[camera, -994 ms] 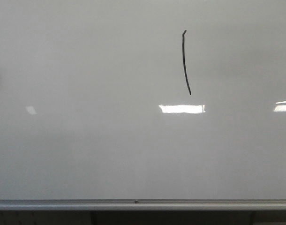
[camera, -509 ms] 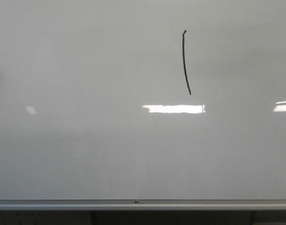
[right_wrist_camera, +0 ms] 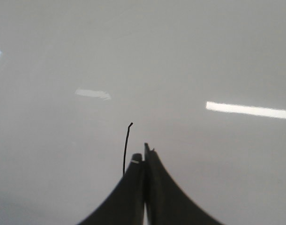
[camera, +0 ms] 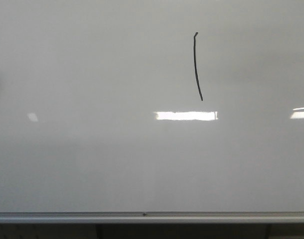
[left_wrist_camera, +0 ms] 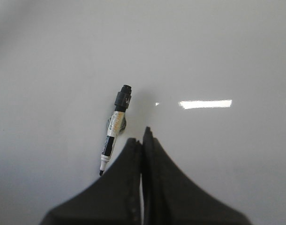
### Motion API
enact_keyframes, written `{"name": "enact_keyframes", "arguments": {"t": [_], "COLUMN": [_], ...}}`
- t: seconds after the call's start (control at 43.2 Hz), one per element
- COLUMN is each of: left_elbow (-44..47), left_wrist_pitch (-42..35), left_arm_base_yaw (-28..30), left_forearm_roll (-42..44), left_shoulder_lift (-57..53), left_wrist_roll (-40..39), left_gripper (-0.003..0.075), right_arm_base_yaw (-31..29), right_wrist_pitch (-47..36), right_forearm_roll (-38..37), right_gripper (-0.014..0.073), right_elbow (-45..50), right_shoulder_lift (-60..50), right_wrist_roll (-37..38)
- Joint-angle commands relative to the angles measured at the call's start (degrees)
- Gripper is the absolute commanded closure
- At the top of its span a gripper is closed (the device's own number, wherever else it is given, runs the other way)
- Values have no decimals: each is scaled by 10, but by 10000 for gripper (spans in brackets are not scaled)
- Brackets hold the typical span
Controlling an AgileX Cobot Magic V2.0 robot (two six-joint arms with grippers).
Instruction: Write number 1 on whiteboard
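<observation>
Front cam: we face the whiteboard (camera: 92,149) square-on, close. Both wrist cams look down over shut fingers onto it. Front & right wrist share the 1 (camera: 196,67); left wrist overlap unclear.

Looks like an office or classroom-type room: a big glossy whiteboard (camera: 92,149) with its silver aluminium rail (camera: 152,217) fills the view, long ceiling-light reflections (camera: 186,115) glare off it, and a marker (left_wrist_camera: 114,129) is against it.
</observation>
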Motion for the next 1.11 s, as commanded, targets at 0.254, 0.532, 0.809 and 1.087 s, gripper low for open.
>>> {"name": "enact_keyframes", "arguments": {"t": [0.254, 0.532, 0.809, 1.087], "left_elbow": [14, 14, 14, 14], "left_wrist_pitch": [-50, -50, -50, -50], "left_arm_base_yaw": [2, 2, 2, 2], "left_forearm_roll": [-5, -5, -5, -5], "left_shoulder_lift": [-9, -9, -9, -9], "left_wrist_roll": [-7, -7, -7, -7], "left_gripper": [741, 741, 741, 741], "right_arm_base_yaw": [-4, -32, -72, -72], "right_wrist_pitch": [-117, -146, -136, -84], "right_forearm_roll": [-171, -252, -255, -292], "right_gripper": [701, 701, 701, 701], "right_elbow": [99, 276, 337, 336], "right_shoulder_lift": [-88, -214, -286, -335], "right_wrist_roll": [148, 285, 286, 288]}}
